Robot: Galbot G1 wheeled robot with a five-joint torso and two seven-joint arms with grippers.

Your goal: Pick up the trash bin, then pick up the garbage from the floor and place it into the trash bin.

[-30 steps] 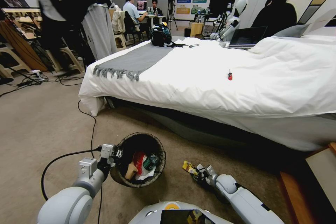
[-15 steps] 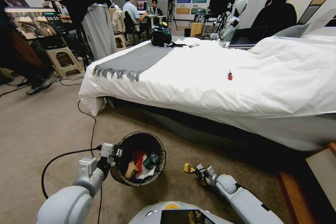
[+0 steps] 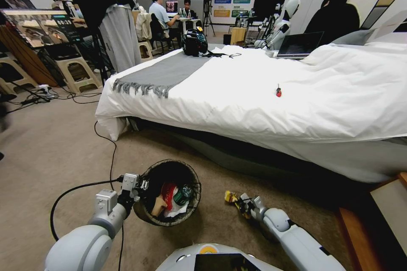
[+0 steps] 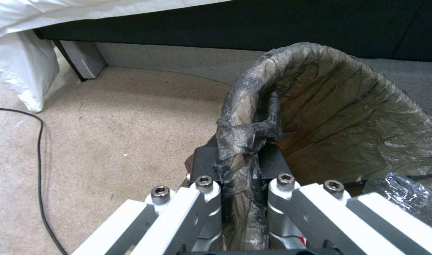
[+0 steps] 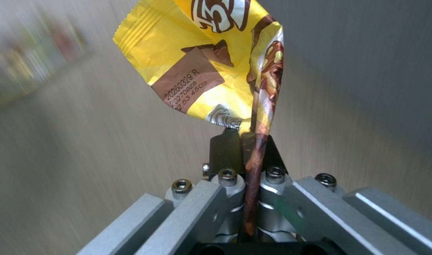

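My arms are glossy white tubes. Behind the left gripper [image 4: 239, 163] sits a boxy grey wrist block. Both it and the right gripper [image 5: 242, 141] have black pads on silver linkages, studded with hex-socket screws.

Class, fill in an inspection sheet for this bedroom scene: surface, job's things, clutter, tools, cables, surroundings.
Surface: beige carpet floor.
Job's things: small round bin with dark bag liner, holding red wrapper, bottle, paper; yellow-and-brown snack wrapper.
Clutter: red-handled screwdriver and black backpack on the bed.
Tools: left tool shut on the bin's lined rim; right tool shut on the wrapper, right of the bin.
Cables: black cable across the carpet.
Surroundings: white bed.
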